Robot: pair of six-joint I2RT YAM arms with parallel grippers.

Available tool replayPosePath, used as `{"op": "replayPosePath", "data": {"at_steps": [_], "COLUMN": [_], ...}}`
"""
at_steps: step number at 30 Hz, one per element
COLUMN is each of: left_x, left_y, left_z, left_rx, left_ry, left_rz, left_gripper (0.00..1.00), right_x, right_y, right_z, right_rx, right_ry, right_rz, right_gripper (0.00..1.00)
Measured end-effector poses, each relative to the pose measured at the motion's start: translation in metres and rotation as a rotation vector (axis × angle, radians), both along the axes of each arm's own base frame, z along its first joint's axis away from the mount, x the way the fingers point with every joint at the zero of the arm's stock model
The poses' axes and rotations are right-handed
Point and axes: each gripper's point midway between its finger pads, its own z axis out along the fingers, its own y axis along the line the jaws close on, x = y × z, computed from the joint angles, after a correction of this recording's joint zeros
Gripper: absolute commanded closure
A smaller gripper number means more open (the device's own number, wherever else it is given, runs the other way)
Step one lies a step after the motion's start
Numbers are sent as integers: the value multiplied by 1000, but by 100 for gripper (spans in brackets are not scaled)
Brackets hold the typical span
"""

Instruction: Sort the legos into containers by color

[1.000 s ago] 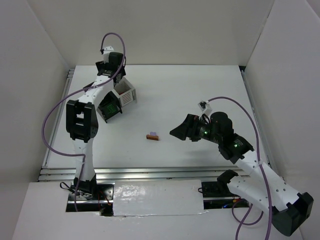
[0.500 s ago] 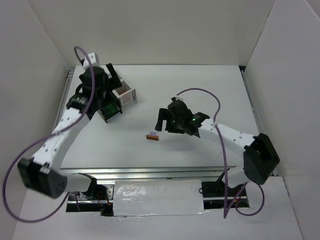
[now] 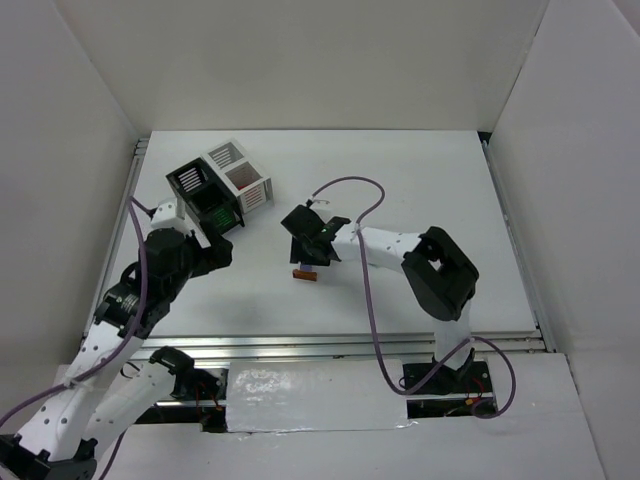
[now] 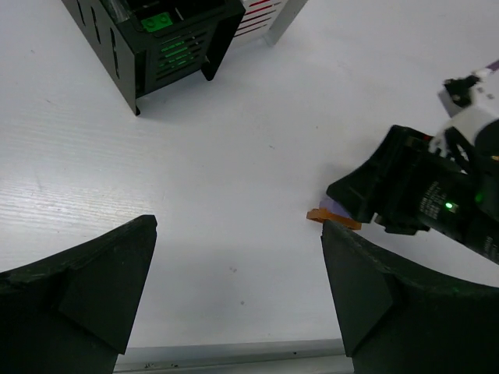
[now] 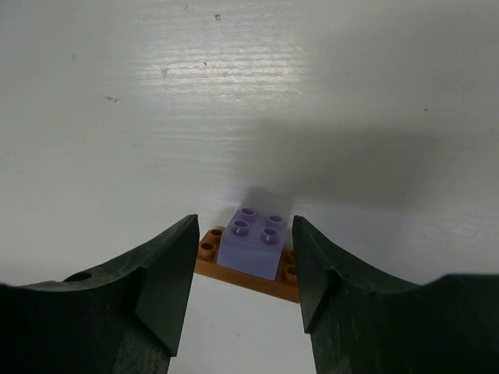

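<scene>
The purple brick [image 5: 251,248] sits on an orange plate [image 5: 235,275] in the middle of the desk [image 3: 420,180], well apart from the black bin [image 3: 203,196] and white bin [image 3: 247,176] at the far left. The right pincer [image 5: 243,257] is much the nearer. It is part open and holds nothing, with its fingers straddling the brick. The plate's long axis runs finger to finger, so a short drop should do. The left pincer [image 4: 238,230] gapes wide and empty, nearer the bins.
</scene>
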Motion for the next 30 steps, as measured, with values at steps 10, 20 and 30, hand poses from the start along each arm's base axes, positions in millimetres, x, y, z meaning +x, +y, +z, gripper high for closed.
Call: {"op": "replayPosePath", "data": {"at_steps": [10,20,30], "left_x": [-16,-17,-26], "left_y": [-5,-17,-88], "left_z": [5,-19,-52], "left_rx": [-33,-43,-290], "left_ry": [-24,35,-28], "left_rz": [-50,-105,-435], "left_gripper": [1,1,0], "right_x": [-12,-16,-40], "right_y": [5,1,-38], "right_z": [-26,-23,90], "right_rx": [-74,-52,286], "right_ry": [30,23,-206], "right_rz": [-15,-41,-166], "right_gripper": [66,100,100]}}
